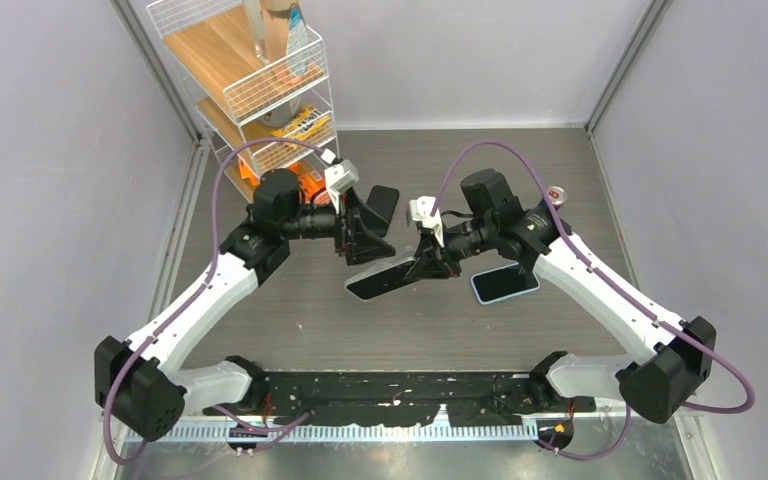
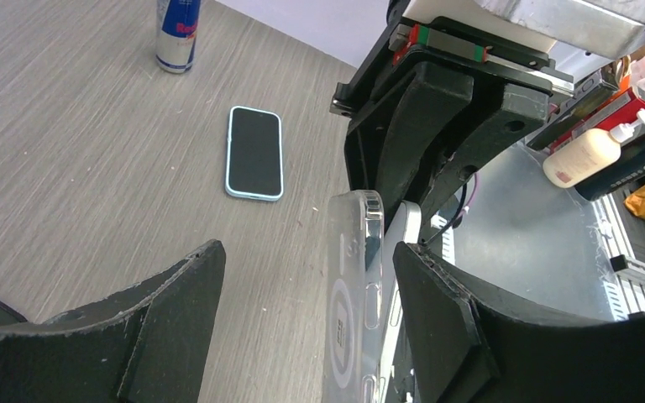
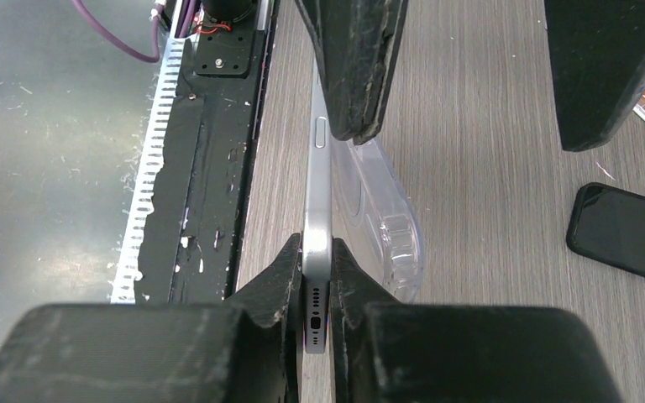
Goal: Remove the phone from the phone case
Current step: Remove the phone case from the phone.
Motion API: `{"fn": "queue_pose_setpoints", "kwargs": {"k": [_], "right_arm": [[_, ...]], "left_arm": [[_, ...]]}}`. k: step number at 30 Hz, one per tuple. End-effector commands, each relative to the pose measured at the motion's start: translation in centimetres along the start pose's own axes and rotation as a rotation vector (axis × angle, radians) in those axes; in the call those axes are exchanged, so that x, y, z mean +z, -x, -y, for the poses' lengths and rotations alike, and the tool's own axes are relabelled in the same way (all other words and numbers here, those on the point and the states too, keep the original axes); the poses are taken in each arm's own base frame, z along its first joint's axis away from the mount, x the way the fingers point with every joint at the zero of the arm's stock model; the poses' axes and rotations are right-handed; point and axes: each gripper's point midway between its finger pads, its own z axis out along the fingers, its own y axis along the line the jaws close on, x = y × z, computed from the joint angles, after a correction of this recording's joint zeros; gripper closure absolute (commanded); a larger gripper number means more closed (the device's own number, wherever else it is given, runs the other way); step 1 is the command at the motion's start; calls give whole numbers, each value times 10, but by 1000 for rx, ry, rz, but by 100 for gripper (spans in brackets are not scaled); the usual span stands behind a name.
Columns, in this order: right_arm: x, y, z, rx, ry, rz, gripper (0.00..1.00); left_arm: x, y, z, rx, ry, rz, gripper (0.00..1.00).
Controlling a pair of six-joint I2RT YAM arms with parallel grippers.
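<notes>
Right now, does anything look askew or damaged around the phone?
Only the clear case: it splays off one side of the phone, half peeled, while the right gripper has its jaws clamped on the phone's port end. No damage or spills visible.

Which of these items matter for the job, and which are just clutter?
Job: phone, clear case, right gripper, left gripper.
Lying about: blue-edged phone, black phone, drink can, wire rack.

Can (image 2: 176, 38) stands near blue-rimmed spare phone (image 2: 254, 153); wire rack (image 1: 278, 88) holds, perhaps, snacks.
</notes>
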Motion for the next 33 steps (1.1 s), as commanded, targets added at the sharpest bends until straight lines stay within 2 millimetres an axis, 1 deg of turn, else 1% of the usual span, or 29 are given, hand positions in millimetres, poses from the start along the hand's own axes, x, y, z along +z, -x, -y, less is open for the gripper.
{"fn": "queue_pose_setpoints", "kwargs": {"k": [1,3,6,11,22,28,33], "right_arm": [[-4,25,1,-85,-9,57,94],[-4,25,1,-85,-11,58,95],[-4,25,1,-83,-12,56,94],[-5,25,1,-83,-15,57,94],[-5,24,-1,-82,-12,62,94],[-6,25,-1,-85,-15,63,95],[-6,27,0,-89,-19,64,94]], "left_arm": [[4,19,12,35,-32,26,23],[5,11,12,18,-30,4,23],[8,7,12,22,-29,-9,24],[10,4,11,37,-24,-20,25],[14,1,7,43,-10,-42,32],[18,-6,5,61,-4,-69,39],[20,-16,5,73,2,-101,40]]}}
